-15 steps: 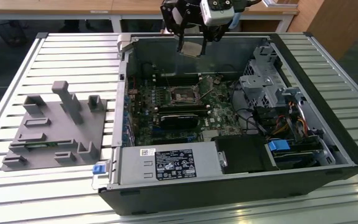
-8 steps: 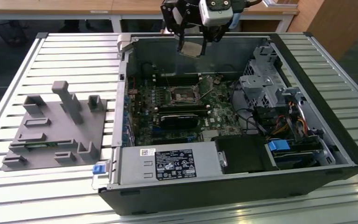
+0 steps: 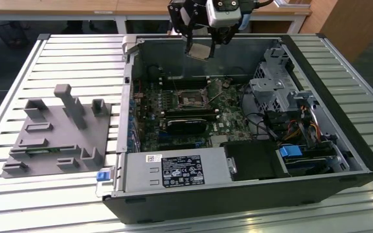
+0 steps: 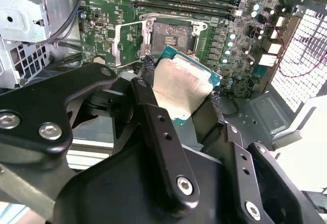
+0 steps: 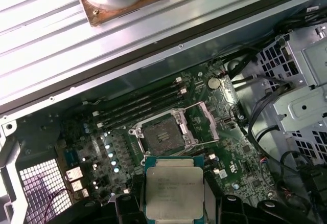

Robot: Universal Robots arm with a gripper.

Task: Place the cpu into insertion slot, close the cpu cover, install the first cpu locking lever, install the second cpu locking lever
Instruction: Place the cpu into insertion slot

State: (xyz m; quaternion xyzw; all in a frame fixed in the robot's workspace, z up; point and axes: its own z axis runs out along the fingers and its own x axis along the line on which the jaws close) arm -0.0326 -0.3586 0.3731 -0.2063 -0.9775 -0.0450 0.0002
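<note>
Gripper (image 4: 181, 81) I find clamped on the cpu (image 5: 172, 185), a flat square chip with dull silver-tan top and green rim, held aloft above the open insertion slot (image 5: 164, 133).

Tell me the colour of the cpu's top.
The cpu top is dull silver-tan; clearest in first wrist view.
</note>
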